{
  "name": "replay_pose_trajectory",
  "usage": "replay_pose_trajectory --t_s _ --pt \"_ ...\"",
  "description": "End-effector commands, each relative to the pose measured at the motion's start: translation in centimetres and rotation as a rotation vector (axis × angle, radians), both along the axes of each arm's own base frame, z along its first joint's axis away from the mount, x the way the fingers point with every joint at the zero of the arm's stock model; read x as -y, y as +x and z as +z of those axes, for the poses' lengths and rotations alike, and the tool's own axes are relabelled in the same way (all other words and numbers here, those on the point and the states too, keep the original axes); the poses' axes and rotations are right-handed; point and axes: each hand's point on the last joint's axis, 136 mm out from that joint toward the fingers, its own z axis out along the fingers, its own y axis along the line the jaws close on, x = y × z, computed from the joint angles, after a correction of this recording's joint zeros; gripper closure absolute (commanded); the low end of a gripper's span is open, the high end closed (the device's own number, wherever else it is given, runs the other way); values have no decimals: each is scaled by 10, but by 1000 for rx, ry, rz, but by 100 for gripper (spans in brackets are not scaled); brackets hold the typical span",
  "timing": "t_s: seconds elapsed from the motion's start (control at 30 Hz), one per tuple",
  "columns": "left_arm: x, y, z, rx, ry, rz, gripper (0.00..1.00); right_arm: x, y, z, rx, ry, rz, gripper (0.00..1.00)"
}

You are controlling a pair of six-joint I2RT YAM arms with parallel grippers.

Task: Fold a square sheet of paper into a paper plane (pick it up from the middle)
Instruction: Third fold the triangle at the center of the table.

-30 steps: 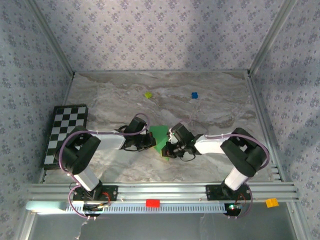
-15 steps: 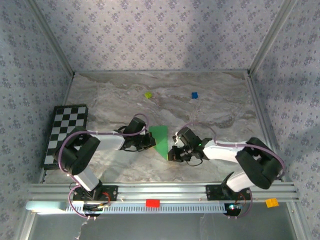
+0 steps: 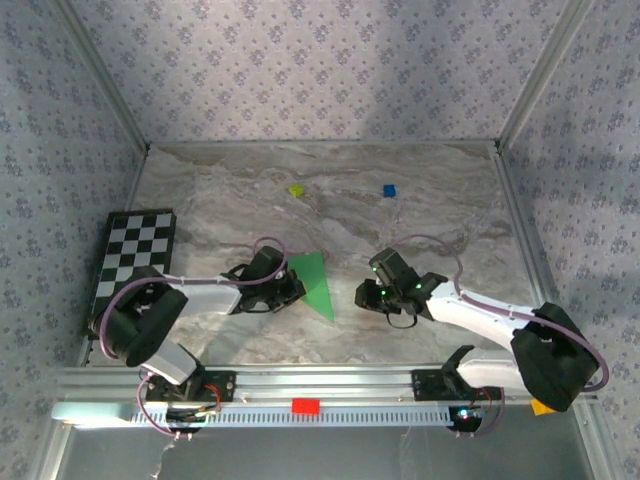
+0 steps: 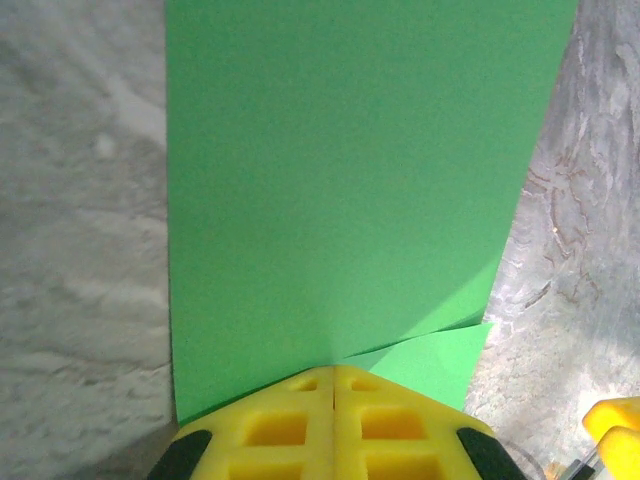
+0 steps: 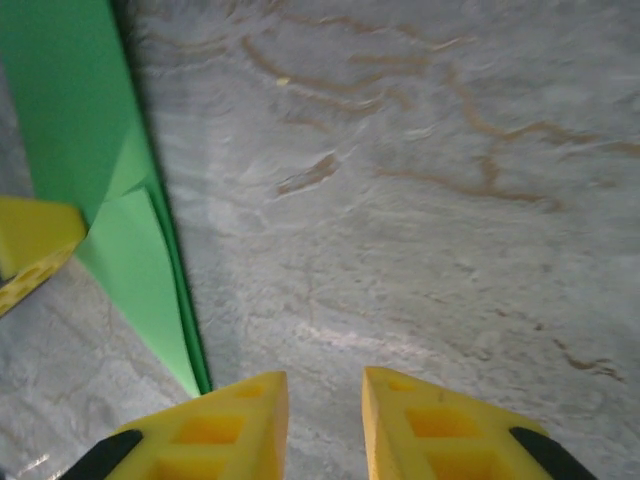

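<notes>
Green, thin and smooth, the square sheet of paper (image 3: pixel 312 281) lies folded into a narrow triangle at the middle of the top view. Its long axis runs top to bottom on the marbled grey table (image 3: pixel 420 200). The left gripper (image 4: pixel 333 375), yellow jaws pressed together, pinches the sheet's left edge. The right gripper (image 5: pixel 325 385), jaws slightly apart and empty, sits to the right of the paper, not touching it.
</notes>
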Motion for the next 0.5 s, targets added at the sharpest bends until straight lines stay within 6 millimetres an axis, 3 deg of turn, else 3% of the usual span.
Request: replay_pose_trajectory --t_s 0.0,0.17,0.33,0.47 --pt "-8 -2 3 8 25 31 99 9 9 11 29 -47 -84 68" --pt "-5 2 22 58 28 -7 97 11 14 20 65 -93 -120 56" --pt "-12 3 37 112 52 -22 94 9 19 29 92 -116 -126 31" --pt "-22 5 46 136 84 -26 93 1 24 35 121 -110 -107 35"
